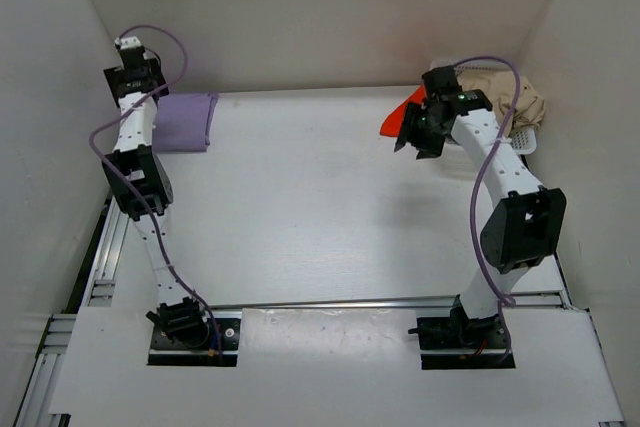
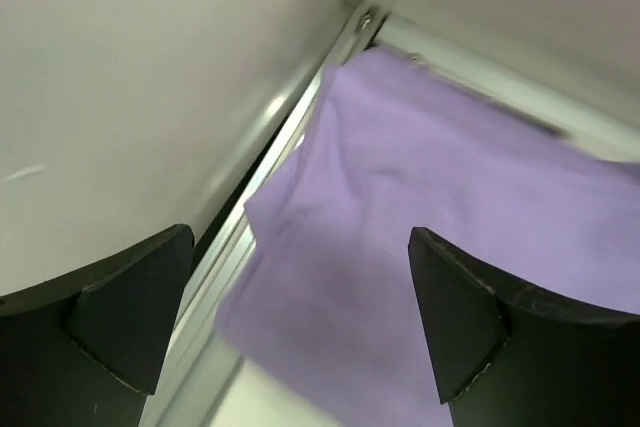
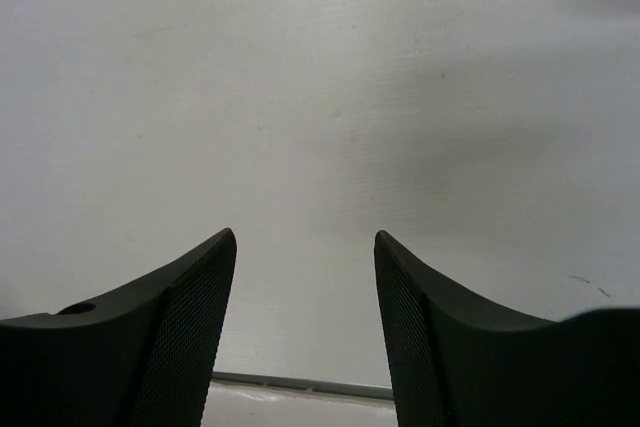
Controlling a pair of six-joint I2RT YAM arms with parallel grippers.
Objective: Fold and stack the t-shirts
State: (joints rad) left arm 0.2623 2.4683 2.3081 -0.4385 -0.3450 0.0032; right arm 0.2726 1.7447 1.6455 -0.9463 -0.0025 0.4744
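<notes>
Your left fingers point(image 2: 130, 317) are spread above the lavender t-shirt point(image 2: 430, 197) at the far-left corner of the counter point(image 1: 300, 207). Your right fingers point(image 3: 170, 337), spread and empty, hang just beside the orange-red t-shirt point(image 1: 398, 115).

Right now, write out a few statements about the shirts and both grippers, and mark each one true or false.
1. The lavender t-shirt lies folded at the table's far left. True.
2. The left gripper is clamped on the lavender t-shirt. False: its jaws stand wide open over the shirt, gripping nothing.
3. The beige t-shirt is spread flat mid-table. False: it sits bunched at the white basket in the far right corner.
4. The right gripper is open with nothing between its fingers. True.
5. The orange-red t-shirt is stacked on the lavender one. False: it lies at the far right, beside the right gripper.
</notes>
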